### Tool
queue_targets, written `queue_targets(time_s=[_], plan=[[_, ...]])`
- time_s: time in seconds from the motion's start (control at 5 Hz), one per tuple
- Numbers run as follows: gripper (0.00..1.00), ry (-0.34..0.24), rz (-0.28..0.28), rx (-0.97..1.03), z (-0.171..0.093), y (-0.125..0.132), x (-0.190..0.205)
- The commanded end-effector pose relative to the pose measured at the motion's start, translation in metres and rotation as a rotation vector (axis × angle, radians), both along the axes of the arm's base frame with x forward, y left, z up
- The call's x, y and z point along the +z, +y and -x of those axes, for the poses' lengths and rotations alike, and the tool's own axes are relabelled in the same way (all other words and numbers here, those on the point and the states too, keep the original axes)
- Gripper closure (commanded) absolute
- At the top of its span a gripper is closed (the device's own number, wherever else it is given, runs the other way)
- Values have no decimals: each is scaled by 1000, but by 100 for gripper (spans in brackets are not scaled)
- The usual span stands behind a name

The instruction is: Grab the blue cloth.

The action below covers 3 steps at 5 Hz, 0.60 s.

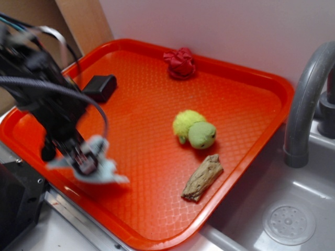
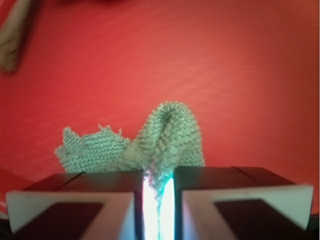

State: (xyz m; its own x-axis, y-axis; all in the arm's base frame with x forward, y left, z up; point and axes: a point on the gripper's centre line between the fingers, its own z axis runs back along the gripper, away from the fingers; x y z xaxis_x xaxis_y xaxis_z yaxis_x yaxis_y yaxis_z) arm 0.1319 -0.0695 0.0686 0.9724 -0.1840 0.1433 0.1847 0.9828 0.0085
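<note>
Pale blue terry, the blue cloth [image 2: 162, 142] sits pinched in the gripper [image 2: 159, 192], whose jaws have narrowed onto a fold, at the near left of the orange tray [image 1: 241, 99]; the grab looks essentially done, with at most a lift left. Beside the tray lie a grey sink [image 1: 293, 209] and tap [image 1: 309, 94]

White wall [image 1: 220, 26] behind; grey sink [image 1: 293, 209] right, grey faucet [image 1: 306, 99].

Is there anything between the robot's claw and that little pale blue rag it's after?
Nothing visible: the gripper has its fingers closed on a fold of the pale blue terry cloth rag over the orange tray.
</note>
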Motion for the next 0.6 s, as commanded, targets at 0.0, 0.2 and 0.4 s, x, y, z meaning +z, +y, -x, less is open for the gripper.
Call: queue_targets(time_s=[0.0,0.2,0.4], plan=[[100,-5,-169,221,-33,84,112],[100,3,-129,286,-41,114,161],[100,-22,-172,248,-39,107,205]])
